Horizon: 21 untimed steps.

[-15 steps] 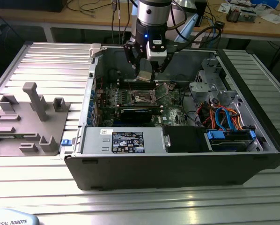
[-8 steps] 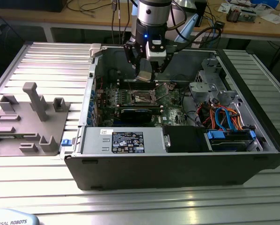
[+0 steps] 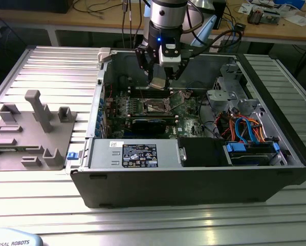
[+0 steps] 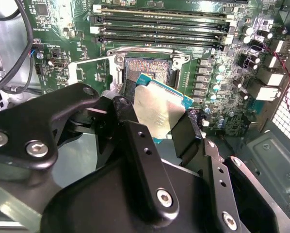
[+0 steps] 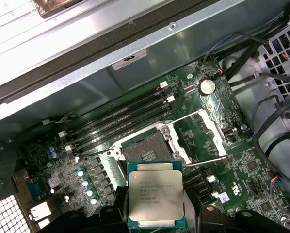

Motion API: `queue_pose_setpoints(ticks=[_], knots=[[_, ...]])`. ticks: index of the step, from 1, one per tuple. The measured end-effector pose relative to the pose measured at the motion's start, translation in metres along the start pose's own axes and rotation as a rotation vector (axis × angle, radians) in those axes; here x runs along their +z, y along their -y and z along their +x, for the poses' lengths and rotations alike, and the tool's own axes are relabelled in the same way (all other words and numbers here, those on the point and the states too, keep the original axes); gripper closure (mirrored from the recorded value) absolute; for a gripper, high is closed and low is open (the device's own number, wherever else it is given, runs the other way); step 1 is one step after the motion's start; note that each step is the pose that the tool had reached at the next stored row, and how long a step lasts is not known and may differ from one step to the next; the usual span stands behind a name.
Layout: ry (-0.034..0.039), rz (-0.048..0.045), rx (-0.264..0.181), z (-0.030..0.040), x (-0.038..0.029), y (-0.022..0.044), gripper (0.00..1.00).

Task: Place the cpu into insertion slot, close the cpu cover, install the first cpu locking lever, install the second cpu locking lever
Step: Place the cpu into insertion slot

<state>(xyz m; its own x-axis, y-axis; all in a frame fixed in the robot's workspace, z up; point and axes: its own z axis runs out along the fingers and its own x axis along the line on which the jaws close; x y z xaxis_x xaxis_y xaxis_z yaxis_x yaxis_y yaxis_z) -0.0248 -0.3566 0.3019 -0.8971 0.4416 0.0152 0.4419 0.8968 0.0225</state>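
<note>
At the exterior view's left, we saw a grey moulded fixture (image 3: 33,128) resting on the ribbed metal table (image 3: 35,210). Just beside it stood the open computer case (image 3: 194,179), its green motherboard (image 3: 189,110) exposed. Over the middle of the board hung the gripper (image 3: 159,81), clamped on the cpu (image 3: 157,82) — the chip was held tilted and clear of the board, not yet seated.

Beneath it we found the insertion slot (image 3: 155,106) uncovered. In the second wrist view the black fingers (image 4: 135,141) pressed on opposite edges of the cpu (image 4: 159,109), which hung near the slot (image 4: 147,68) but apart from it. In the first wrist view the cpu cover (image 5: 215,136) lay swung open at the slot's (image 5: 146,150) side.

Toward the exterior view's right, orange and blue cables (image 3: 245,125) were bunched inside the case.
</note>
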Motion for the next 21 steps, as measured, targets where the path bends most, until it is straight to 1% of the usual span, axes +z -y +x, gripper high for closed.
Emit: queue_pose_setpoints(ticks=[11, 21], knots=[[0.0006, -0.0004, 0.028, 0.0000, 0.0004, 0.0000, 0.46], [0.0015, -0.0010, 0.063, 0.0000, 0.0009, 0.0000, 0.46]])
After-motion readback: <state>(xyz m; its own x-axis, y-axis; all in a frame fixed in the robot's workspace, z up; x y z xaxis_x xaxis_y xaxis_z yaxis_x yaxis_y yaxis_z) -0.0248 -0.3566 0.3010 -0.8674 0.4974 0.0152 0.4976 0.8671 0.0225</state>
